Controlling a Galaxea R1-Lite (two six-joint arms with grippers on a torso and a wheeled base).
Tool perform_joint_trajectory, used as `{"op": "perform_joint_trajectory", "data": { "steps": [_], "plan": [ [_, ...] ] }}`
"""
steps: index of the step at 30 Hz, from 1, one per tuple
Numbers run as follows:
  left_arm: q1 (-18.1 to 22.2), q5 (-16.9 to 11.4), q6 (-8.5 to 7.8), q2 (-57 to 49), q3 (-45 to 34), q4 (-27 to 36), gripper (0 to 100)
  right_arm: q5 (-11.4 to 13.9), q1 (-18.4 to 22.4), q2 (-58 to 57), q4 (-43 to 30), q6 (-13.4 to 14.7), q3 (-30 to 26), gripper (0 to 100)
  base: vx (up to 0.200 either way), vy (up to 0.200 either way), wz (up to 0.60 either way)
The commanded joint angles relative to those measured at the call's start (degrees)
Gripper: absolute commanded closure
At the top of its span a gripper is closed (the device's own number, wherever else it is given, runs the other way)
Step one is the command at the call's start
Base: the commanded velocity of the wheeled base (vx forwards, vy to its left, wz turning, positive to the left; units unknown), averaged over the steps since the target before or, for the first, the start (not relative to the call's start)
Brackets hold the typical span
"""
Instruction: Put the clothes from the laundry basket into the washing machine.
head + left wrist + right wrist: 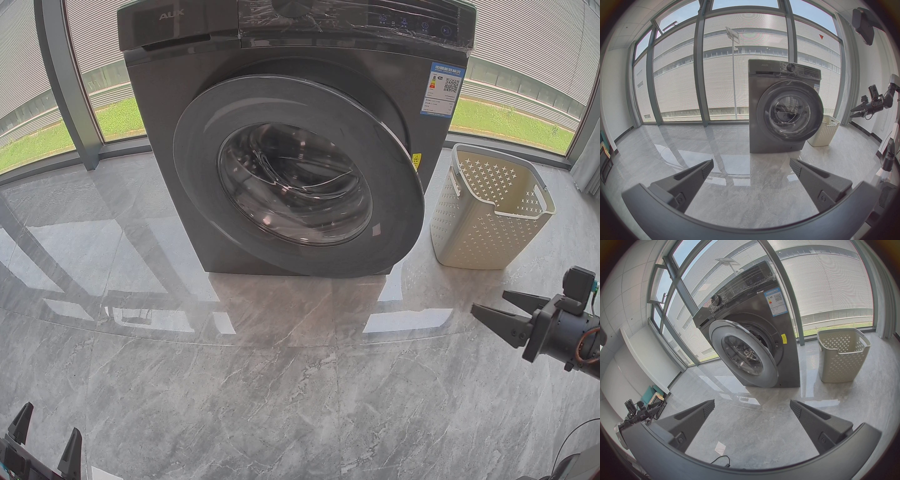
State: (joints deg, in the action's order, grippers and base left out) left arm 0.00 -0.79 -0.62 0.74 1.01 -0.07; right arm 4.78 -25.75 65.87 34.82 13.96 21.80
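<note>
Loading looks done: laundry basket [494,209], centre right, shows no clothes; washing machine door [294,181] ajar. Left gripper [52,419] and right gripper [489,301] gape empty.

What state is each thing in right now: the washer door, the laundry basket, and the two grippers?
Washing machine door: ajar, swung partly outward.
Laundry basket: upright, no clothes visible inside.
Left gripper: open, holding nothing.
Right gripper: open, holding nothing.
</note>
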Motion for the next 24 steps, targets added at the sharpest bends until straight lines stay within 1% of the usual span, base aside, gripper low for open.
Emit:
{"op": "perform_joint_trajectory", "data": {
  "steps": [1, 4, 9, 11, 15, 19, 24],
  "plan": [
    [0.0, 0.0, 0.01, -0.74, -1.01, -0.01, 0, -1.61, -3.43, 7.35, 2.19, 0.28, 2.11, 0, 0.2, 0.0, 0.0],
    [-0.09, -0.09, 0.01, -0.74, -1.01, 0.07, 0, -4.52, -4.14, 10.6, 3.5, 0.28, 5.01, 0, 0.2, 0.0, 0.0],
    [-0.09, -0.17, 0.01, -0.74, -1.01, 0.07, 0, -7.06, -4.93, 12.88, 3.5, 0.19, 7.73, 0, 0.2, 0.0, 0.0],
    [-0.09, -0.09, 0.01, -0.66, -1.01, 0.07, 0, -7.59, -4.93, 13.59, 3.59, 0.19, 8.53, 0, 0.2, 0.0, 0.0],
    [-0.09, -0.17, -0.08, -0.74, -1.01, 0.07, 0, -7.68, -4.93, 14.73, 3.59, 0.19, 9.58, 0, 0.2, 0.0, 0.0],
    [0.0, -0.17, -0.08, -0.66, -1.01, 0.07, 0, -9.26, -4.49, 16.75, 3.59, 0.1, 11.34, 0, 0.2, 0.0, 0.0],
    [0.0, -0.17, -0.08, -0.74, -1.01, 0.07, 0, -9.61, -4.14, 18.42, 3.68, 0.28, 12.48, 0, 0.0, 0.0, 0.0]
  ]
}}
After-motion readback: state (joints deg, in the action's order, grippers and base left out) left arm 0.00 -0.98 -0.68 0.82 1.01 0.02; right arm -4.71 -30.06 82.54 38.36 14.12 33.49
